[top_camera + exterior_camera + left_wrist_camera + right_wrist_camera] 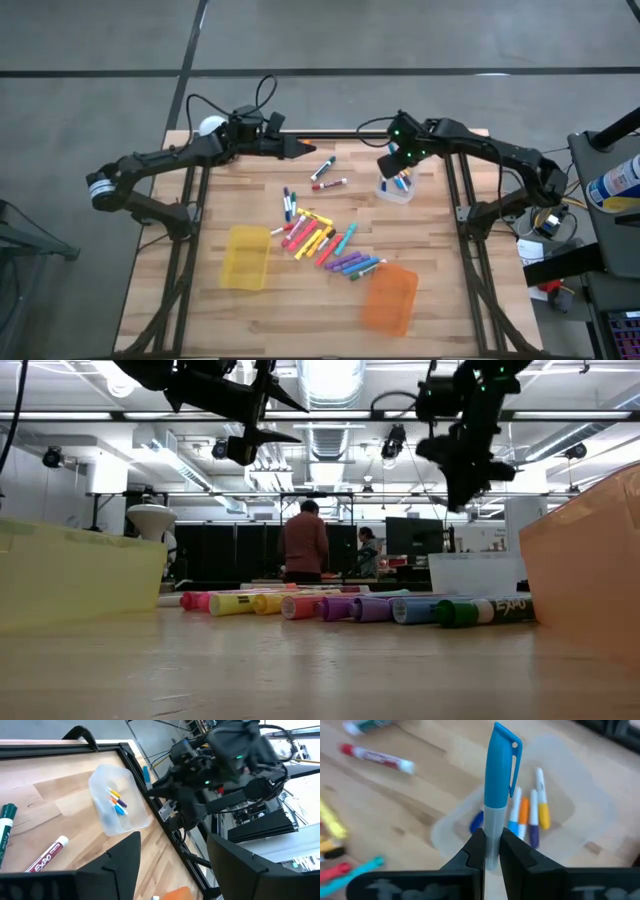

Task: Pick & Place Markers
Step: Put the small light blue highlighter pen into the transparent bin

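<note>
Right hand (pixel 491 851) is pinched shut on a blue-capped marker (pixel 499 790), holding it upright right over the clear bin (pixel 580 812), which already has a few pens in it. Risk imo: grip is low on the barrel, so if it lets go tilted the marker could bounce off the bin rim onto the counter (pixel 260 310). Left hand (pixel 297 146) hangs partly open, empty, well away from the bin, w/ the marker pile (pixel 325 243) still waiting between the yellow bin (pixel 246 257) and orange bin (pixel 390 298).
</note>
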